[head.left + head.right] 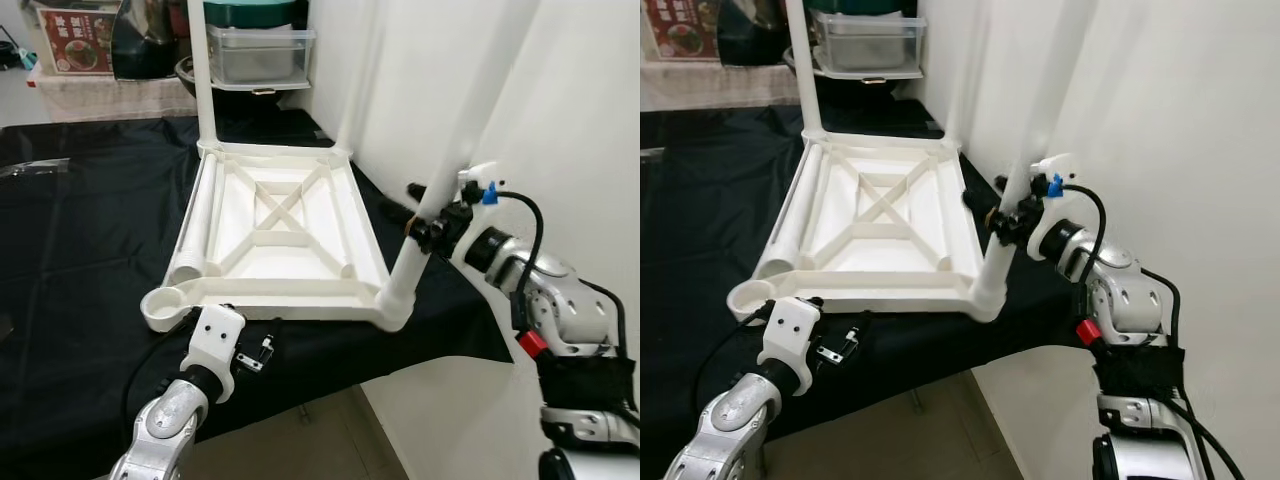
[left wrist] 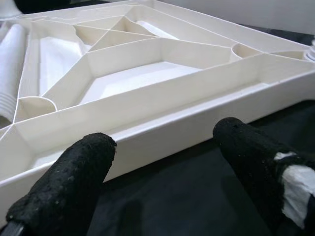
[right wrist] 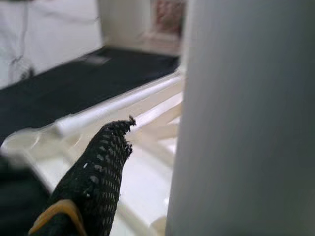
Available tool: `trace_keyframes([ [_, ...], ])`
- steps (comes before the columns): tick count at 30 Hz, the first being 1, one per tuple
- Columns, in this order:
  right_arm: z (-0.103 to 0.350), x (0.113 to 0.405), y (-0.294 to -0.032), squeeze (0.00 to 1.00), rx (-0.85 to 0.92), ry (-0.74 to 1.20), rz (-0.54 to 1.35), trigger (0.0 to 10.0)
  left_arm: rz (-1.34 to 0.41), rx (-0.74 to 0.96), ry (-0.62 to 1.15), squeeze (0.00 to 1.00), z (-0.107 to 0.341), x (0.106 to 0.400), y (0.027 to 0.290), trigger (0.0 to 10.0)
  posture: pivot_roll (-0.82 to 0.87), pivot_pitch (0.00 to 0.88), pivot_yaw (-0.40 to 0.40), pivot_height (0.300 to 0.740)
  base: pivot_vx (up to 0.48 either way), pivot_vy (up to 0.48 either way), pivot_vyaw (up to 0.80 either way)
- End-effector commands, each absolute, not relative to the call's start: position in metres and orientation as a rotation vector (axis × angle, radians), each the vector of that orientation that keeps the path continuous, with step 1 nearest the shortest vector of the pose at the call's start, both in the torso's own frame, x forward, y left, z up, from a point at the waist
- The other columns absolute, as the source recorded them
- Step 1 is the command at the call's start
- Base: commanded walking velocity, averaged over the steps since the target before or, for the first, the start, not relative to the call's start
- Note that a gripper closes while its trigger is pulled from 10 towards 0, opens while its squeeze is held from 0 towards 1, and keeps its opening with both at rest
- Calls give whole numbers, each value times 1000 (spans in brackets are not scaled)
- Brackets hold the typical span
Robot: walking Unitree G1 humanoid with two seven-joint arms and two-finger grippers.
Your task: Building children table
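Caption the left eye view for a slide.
Right gripper is open around a white plastic table leg seated in the upturned white plastic tabletop; left gripper waits nearby.

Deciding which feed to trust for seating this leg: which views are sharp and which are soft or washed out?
Left eye view: sharp; table top bright but its ribs readable. Left wrist view: ribs crisp, near fingers slightly soft. Right wrist view: leg a blurred grey mass, finger sharper, background hazy.

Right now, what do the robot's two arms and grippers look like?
Both arms are silver with white wrist housings. The left gripper has thick black textured fingers, one white-taped. The right gripper has a blue clip, a looping black cable and a red tab.
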State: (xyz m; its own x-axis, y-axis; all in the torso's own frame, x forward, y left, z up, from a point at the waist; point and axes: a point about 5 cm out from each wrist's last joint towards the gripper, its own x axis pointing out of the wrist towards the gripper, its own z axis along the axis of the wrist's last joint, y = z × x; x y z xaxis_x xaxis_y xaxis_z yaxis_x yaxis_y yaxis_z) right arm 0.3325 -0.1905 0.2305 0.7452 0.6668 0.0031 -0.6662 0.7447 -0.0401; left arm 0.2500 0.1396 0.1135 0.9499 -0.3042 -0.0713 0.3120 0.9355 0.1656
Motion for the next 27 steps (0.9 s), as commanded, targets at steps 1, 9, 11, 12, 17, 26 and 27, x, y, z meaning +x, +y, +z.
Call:
trace_keyframes([
  [1, 226, 331, -190, 0, -63, 4, 754, 10000, -313, 181, 64, 0, 108, 249, 140, 10000, 26, 0, -134, 740, 0, 0, 0],
  [9, 212, 344, -199, 0, -103, 49, 652, 0, -315, 185, 65, 0, 108, 247, 140, 10000, 41, 0, -134, 740, 0, 0, 0],
  [11, 208, 349, -213, 0, -105, 65, 597, 0, -312, 191, 67, 0, 109, 247, 143, 10000, 38, 0, -128, 740, 0, 0, 0],
  [12, 206, 354, -224, 0, -114, 95, 519, 0, -311, 195, 68, 0, 109, 247, 145, 10000, 34, 0, -126, 740, 0, 0, 0],
  [17, 190, 368, -258, 0, -65, 251, 65, 0, -312, 197, 70, 0, 109, 247, 146, 10000, 20, 0, -123, 740, 0, 0, 0],
  [26, 147, 356, -195, 0, 103, 323, -244, 3490, -336, 187, 72, 0, 108, 247, 138, 10000, 23, 0, -119, 740, 0, 0, 0],
  [27, 149, 357, -184, 0, 95, 314, -187, 3490, -333, 188, 72, 0, 108, 247, 139, 10000, 24, 0, -121, 740, 0, 0, 0],
])
